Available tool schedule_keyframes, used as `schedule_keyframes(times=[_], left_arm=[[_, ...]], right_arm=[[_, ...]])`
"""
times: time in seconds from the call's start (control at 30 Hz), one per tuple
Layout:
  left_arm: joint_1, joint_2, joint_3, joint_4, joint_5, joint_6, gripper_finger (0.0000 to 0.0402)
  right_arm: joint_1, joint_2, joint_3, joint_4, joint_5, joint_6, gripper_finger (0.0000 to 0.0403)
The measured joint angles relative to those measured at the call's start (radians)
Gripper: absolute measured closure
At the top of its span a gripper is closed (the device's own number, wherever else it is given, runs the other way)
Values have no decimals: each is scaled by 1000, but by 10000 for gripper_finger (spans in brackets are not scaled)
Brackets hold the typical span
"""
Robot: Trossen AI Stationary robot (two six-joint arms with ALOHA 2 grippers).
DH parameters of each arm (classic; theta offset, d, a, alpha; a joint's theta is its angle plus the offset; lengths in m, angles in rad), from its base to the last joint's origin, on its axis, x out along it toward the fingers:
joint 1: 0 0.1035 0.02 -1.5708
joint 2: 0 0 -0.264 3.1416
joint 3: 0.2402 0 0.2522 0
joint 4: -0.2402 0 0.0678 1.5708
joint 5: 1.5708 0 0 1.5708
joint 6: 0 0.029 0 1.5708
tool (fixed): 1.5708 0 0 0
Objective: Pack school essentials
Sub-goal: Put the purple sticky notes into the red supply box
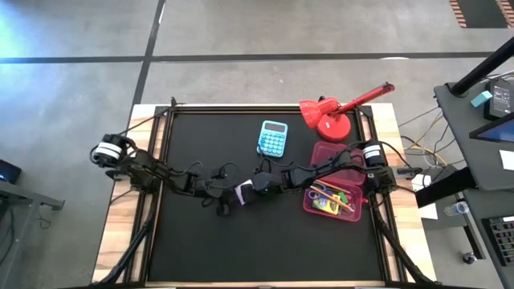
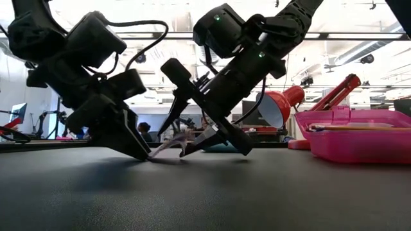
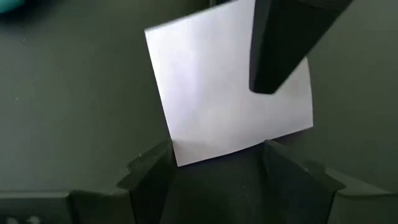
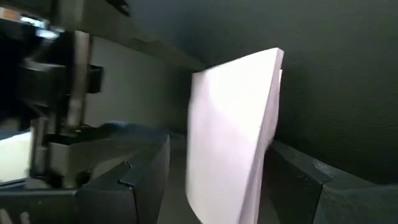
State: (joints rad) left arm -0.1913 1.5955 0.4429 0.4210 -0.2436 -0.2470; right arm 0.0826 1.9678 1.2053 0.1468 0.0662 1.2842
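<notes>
While both arms lean in over the middle of the black mat (image 1: 201, 249), the left gripper (image 1: 227, 201) and the right gripper (image 1: 250, 193) meet at the white paper square (image 1: 242, 193), just below the calculator (image 1: 273, 138). Fingers on both sit spread with the square between them; actual clamping, can't tell. The pink box (image 1: 333, 201) of pencils sits off to the calculator's lower right, by the red lamp (image 1: 329, 112).

text check | I read no words, labels, brands or numbers in any view | calculator (image 1: 273, 139) keys too small for me to read | white square (image 3: 227, 87) blank on the face I see
</notes>
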Motion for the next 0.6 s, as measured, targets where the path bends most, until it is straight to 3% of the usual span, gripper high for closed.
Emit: schedule_keyframes(times=[0.6], left_arm=[[1, 40, 10, 151, 2, 0, 167]], right_arm=[[0, 0, 0, 56, -24, -2, 179]])
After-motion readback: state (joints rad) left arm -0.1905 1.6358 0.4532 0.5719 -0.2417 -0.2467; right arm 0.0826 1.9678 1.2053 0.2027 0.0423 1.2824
